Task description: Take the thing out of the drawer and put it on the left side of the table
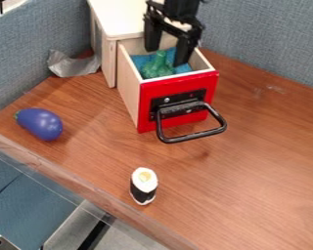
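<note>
Your black robot fingers (183, 52) are hanging apart, empty, at the open red-fronted wooden drawer (129, 93), where the knobbly green toy (158, 68) is sitting; you are apparently still needing to grasp, lift and place it on the brown wooden surface's (263, 166) left side.

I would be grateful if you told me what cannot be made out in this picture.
- Camera view: the floor of the drawer, covered by the blue lining and the green thing.
- Camera view: what the green thing is; too small to tell.
- Camera view: whether the hand touches the lining; the slanted angle leaves this unclear.
- Camera view: the far end of the cabinet, cut off by the top edge.
</note>
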